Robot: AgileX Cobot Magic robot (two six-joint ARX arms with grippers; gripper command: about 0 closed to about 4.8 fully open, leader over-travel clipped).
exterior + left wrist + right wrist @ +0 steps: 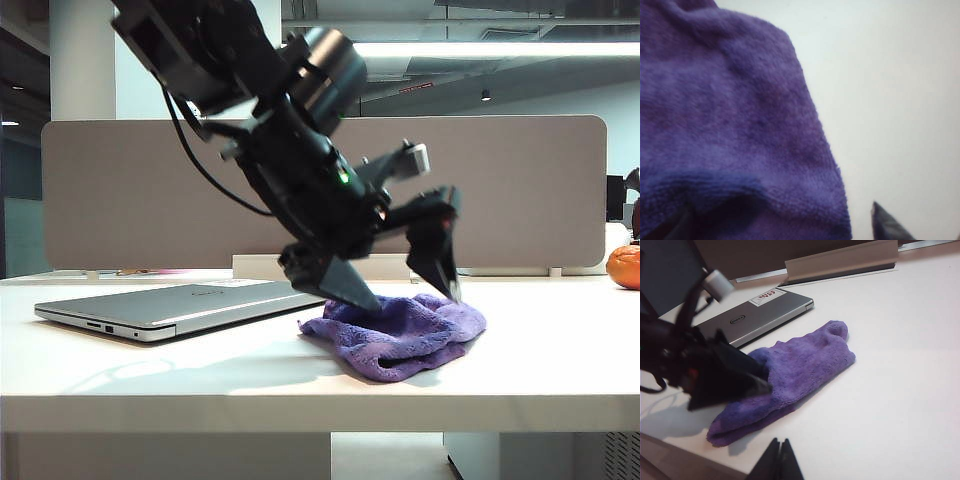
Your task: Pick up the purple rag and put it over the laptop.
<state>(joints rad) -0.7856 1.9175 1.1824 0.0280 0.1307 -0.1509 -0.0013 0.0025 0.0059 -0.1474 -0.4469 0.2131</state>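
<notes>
Purple rag (790,377) lies beside the laptop (760,315), perhaps touching its edge.

The purple rag (405,338) lies crumpled in a soft, fuzzy heap at centre right of the exterior view, folded over on itself. The laptop (170,305), thin, silver-grey and closed flat, sits at centre left, ports showing along its near side edge, its corner just beside the rag.

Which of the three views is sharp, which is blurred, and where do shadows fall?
Exterior view: fairly sharp, bright ceiling light, soft shadow under the purple rag. Left wrist view: close, soft-focus rag. Right wrist view: the left gripper is dark and blurred; the laptop is clear.
</notes>
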